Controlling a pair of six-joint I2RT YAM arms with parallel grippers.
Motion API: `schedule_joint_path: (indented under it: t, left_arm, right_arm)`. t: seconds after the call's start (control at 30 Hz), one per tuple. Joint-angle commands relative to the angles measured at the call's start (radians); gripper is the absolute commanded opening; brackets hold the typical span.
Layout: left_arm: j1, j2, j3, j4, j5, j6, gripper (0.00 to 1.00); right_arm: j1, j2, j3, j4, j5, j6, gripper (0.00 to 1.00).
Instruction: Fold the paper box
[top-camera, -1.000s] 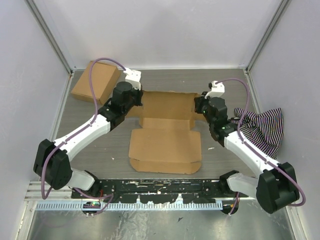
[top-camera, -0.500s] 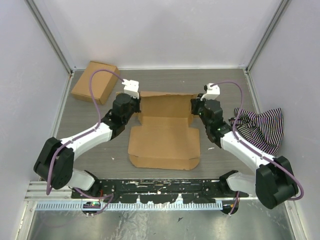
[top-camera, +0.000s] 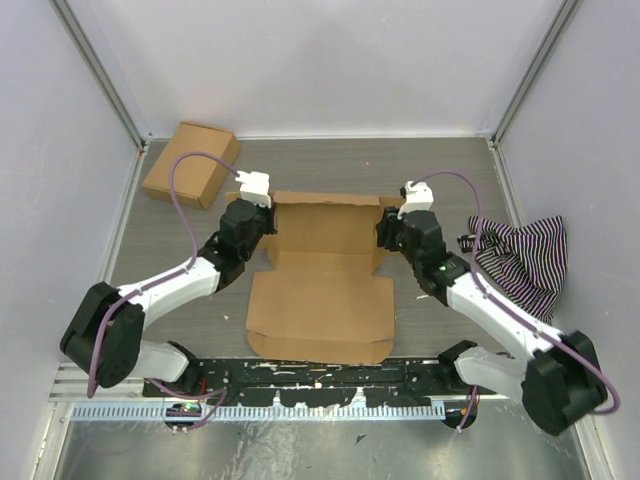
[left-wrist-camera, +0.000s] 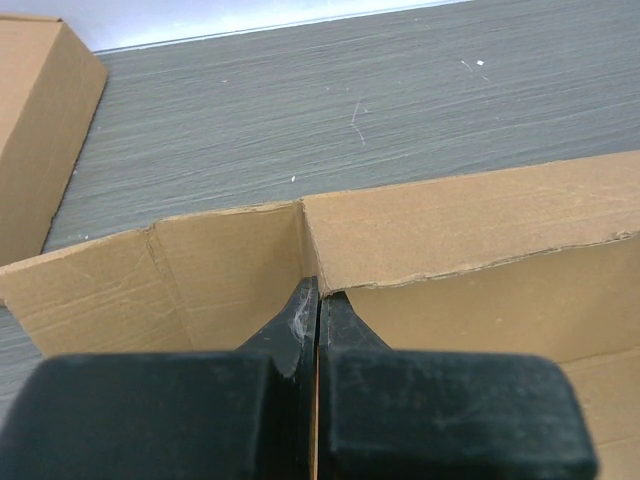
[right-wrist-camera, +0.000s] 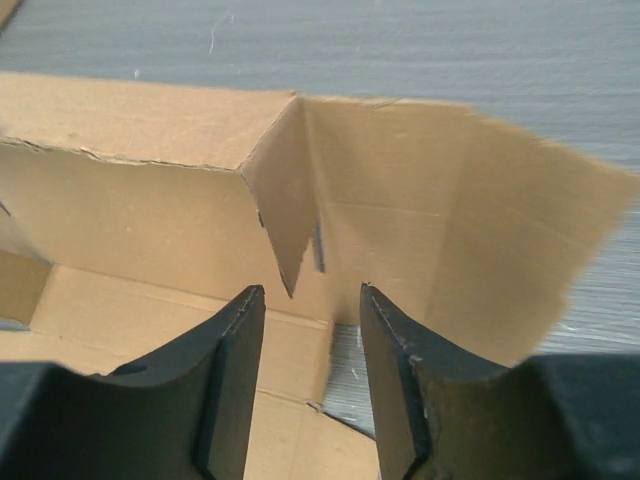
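The paper box (top-camera: 320, 300) is a brown die-cut sheet lying mid-table, its back panel and side flaps tilted up. My left gripper (top-camera: 268, 228) is at its back left corner. In the left wrist view that gripper (left-wrist-camera: 318, 292) is shut, with a thin cardboard edge of the paper box (left-wrist-camera: 450, 215) pinched between its fingers. My right gripper (top-camera: 383, 232) is at the back right corner. In the right wrist view it (right-wrist-camera: 311, 292) stands open, with the paper box's right flap (right-wrist-camera: 450, 230) and a pointed tab just beyond its fingertips, untouched.
A smaller closed cardboard box (top-camera: 190, 163) sits at the back left, also seen in the left wrist view (left-wrist-camera: 35, 130). A striped cloth (top-camera: 520, 255) lies along the right wall. A metal rail (top-camera: 310, 375) runs along the near edge.
Both grippers have drawn toward the near edge and the paper box has slid with them. The right gripper has opened and let go of the right flap. The left stays shut.
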Motion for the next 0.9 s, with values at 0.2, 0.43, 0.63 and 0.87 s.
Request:
schedule_joint_path:
  t: [0.2, 0.43, 0.63, 0.87]
  left_arm:
    - [-0.003, -0.078, -0.064, 0.093, -0.07, 0.007, 0.0]
    - [-0.003, -0.097, -0.092, 0.122, -0.078, 0.007, 0.0]
    - [-0.004, -0.098, -0.098, 0.13, -0.072, 0.007, 0.0]
    - [-0.004, -0.095, -0.091, 0.136, -0.055, 0.004, 0.0]
  right_arm:
    - [-0.018, -0.319, 0.071, -0.102, 0.425, -0.014, 0.6]
    - [-0.375, -0.077, 0.105, -0.201, 0.304, 0.148, 0.53]
    - [-0.496, 0.152, 0.12, -0.062, -0.02, 0.07, 0.4]
    - [-0.499, 0.279, 0.098, 0.13, -0.317, 0.005, 0.4]
